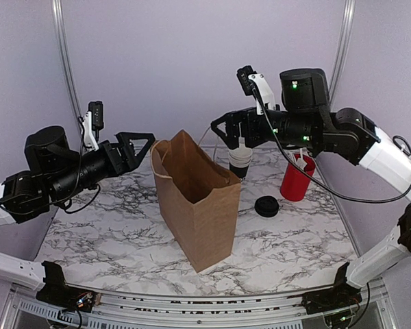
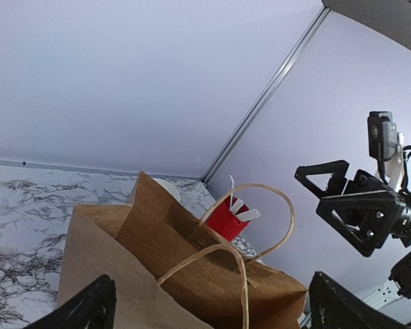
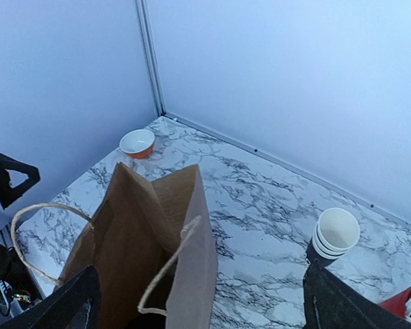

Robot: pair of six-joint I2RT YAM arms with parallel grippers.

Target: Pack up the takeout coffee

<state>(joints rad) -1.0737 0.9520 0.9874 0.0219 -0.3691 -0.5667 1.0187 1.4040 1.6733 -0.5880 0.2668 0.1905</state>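
Note:
A brown paper bag (image 1: 195,199) stands open in the middle of the table. The lidded takeout coffee does not show plainly. A dark shape deep in the bag (image 3: 148,320) in the right wrist view may be it; I cannot tell. My right gripper (image 1: 226,133) is open and empty, high over the bag's right rim, close to a stack of lidless cups (image 1: 240,161). In its own view the gripper (image 3: 198,308) straddles the bag's mouth (image 3: 157,240). My left gripper (image 1: 145,147) is open and empty, just left of the bag's top, facing the bag's handles (image 2: 250,233).
A red holder (image 1: 296,178) with white sticks stands at the right. A low pile of black lids (image 1: 266,205) lies in front of it. The cup stack (image 3: 334,235) is right of the bag. An orange bowl (image 3: 138,143) sits by the far left wall.

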